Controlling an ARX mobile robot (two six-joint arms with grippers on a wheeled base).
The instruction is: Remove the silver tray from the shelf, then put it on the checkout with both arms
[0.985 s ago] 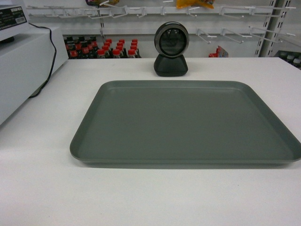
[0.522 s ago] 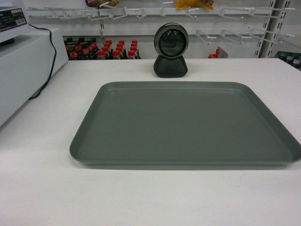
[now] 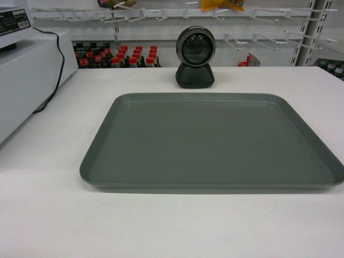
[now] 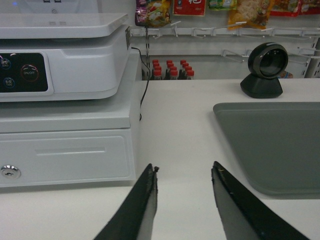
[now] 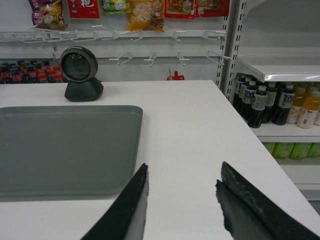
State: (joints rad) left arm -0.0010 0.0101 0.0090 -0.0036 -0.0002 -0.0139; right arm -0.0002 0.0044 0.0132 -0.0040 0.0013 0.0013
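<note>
Your silver tray point(image 3: 209, 141) lies flat mid-frame on the checkout point(image 3: 48, 215); left gripper point(image 4: 184, 172) and right gripper point(image 5: 182, 175) hang apart, empty, releasing done.

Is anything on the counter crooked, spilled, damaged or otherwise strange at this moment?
Nothing stands out. The silver tray lies flat and empty on the checkout, roughly square to its edges, in front of the upright scanner. The left gripper and right gripper are open, clear of the tray.
</note>
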